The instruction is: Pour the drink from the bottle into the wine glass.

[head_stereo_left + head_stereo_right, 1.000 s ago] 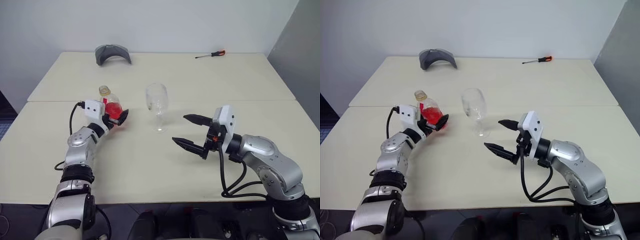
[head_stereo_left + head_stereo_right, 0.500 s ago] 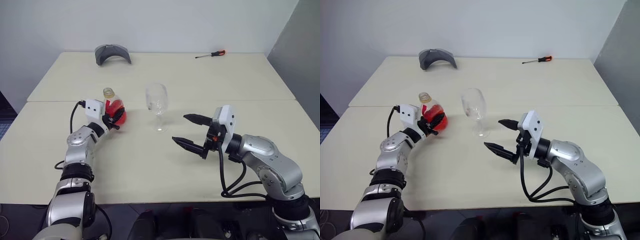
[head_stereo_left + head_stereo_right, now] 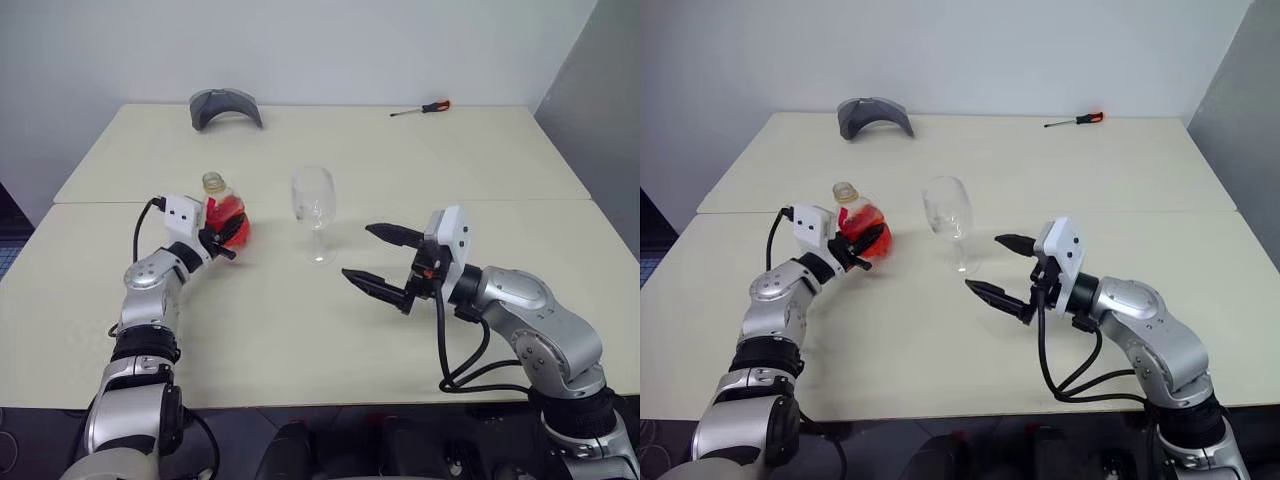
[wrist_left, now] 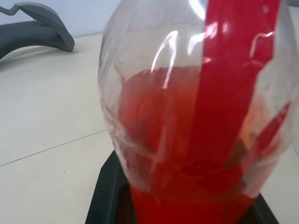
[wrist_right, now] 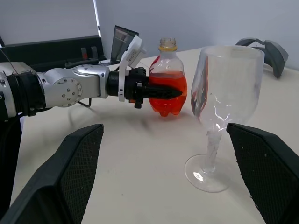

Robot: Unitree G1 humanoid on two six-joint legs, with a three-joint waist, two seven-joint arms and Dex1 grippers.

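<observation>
Bottle stands upright on the cream counter, its long axis vertical and its yellowish neck pointing up, the lower body holding red-orange drink. The left gripper reaches in level from the robot's left, its black jaws pinching the bottle's rounded body around the middle, one finger lying across the near face. To the bottle's right, just beside it but apart, the wine glass stands upright on its round foot, bowl clear. Nearer the robot, the right gripper hovers above the counter with its jaws spread wide, aimed toward the glass and touching nothing. A grey curved object and a screwdriver lie at the counter's far edge.
</observation>
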